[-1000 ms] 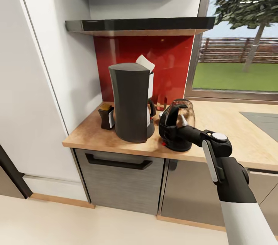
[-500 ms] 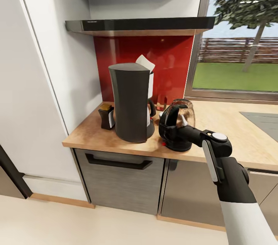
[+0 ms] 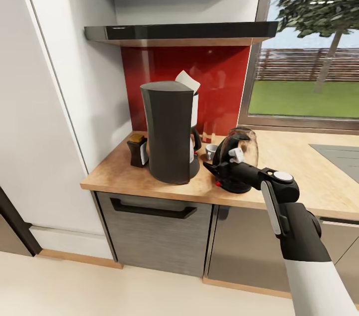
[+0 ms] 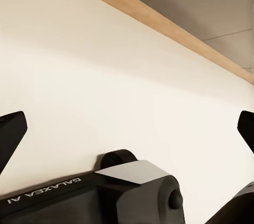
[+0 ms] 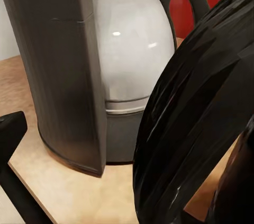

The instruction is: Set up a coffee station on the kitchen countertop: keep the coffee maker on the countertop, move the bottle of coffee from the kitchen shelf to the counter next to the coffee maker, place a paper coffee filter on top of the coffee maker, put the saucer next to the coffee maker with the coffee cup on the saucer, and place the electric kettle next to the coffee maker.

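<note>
**Kettle tilted beside the coffee maker**

Tan kitchen countertop (image 3: pixel 294 156) carries the coffee maker (image 3: pixel 167 131); just right, the electric kettle (image 3: pixel 237 159) leans, the right gripper (image 3: pixel 230 162) open at it; bottle of coffee (image 3: pixel 137 150) left; left gripper (image 4: pixel 127 128) splayed, empty.

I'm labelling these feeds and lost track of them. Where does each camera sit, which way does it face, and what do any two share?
Head view: on the head, looking forward and down at the countertop; right arm shows.
Left wrist view: on the left arm, facing pale floor; left claw open.
Right wrist view: on the right arm, facing the coffee maker; right claw at the kettle.
Head and right wrist views share coffee maker and kettle.
</note>
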